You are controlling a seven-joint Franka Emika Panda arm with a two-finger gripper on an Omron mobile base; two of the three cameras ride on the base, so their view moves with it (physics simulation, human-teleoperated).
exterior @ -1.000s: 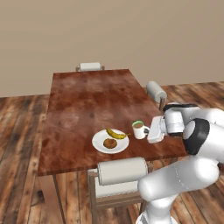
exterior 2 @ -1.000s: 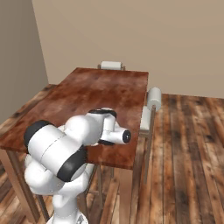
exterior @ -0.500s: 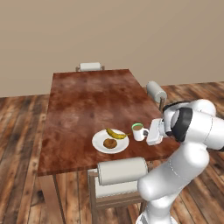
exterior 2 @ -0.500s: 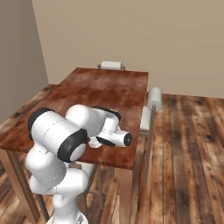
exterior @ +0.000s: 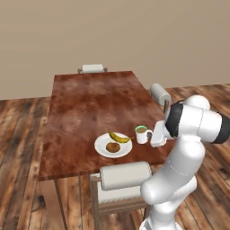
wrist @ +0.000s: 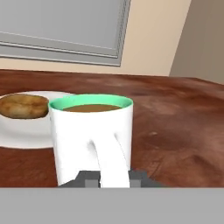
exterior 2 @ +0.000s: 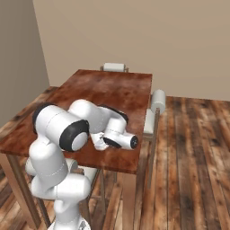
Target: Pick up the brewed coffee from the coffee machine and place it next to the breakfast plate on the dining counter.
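Observation:
The brewed coffee (exterior: 142, 134), a white mug with a green inner rim, stands on the dining counter (exterior: 85, 108) just right of the breakfast plate (exterior: 101, 144), apart from it. That plate bears a banana (exterior: 119, 137) and a brown pastry (exterior: 112, 147). My gripper (exterior: 151, 134) reaches in from the right at the mug's handle. In the hand view the mug (wrist: 92, 131) is close up, and my gripper (wrist: 112, 177) has its two tips against either side of the handle, shut on it. The plate (wrist: 26, 131) and pastry (wrist: 24, 106) lie behind to the left. The coffee machine is out of view.
Grey cushioned chairs stand around the table: one at the near edge (exterior: 125, 177) below the plate, one on the right side (exterior: 160, 94), one at the far end (exterior: 92, 68). My own arm (exterior 2: 90, 126) hides part of the table's near end in the right base view.
The mug has stayed beside the plate. My arm's elbow has swung upward and back while the hand has kept its place at the handle.

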